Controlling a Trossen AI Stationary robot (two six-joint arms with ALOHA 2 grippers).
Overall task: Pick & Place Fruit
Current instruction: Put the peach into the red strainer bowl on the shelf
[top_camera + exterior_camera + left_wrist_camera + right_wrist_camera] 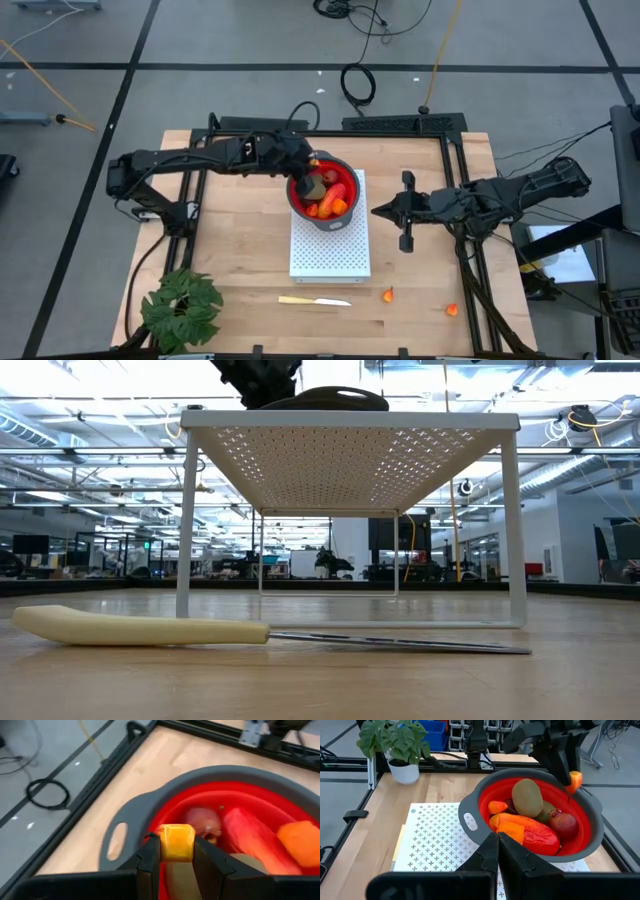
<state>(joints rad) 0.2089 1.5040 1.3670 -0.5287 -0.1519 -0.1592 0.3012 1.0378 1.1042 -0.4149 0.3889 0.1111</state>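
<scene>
Holding: small orange toy fruit bit (176, 841) pinched betw. left gripper (175, 854) fingers, jaws only a little apart, just above rim of red collapsible bowl w/ grey rim (300, 205); same bit shows at far side of bowl in right wrist view (575, 780)
Bowl contents: olive-brown oval fruit (527, 797), dark red ball (563, 824), larger red-orange oblong (532, 834), orange pieces (497, 807), all piled touching
Bowl spot: on top of white perforated metal shelf riser (330, 255), at its far end; riser stands mid-table
Loose fruit: two tiny orange bits on wooden table (240, 250), one (388, 294) near riser's front right corner, other (452, 309) further right, well apart from bowl
Right gripper (375, 211): fingers fully closed, nothing in them, hovering just right of bowl
Other: pale yellow-handled knife (314, 300) flat on table in front of riser; green leafy potted plant (180, 305) at front left corner
</scene>
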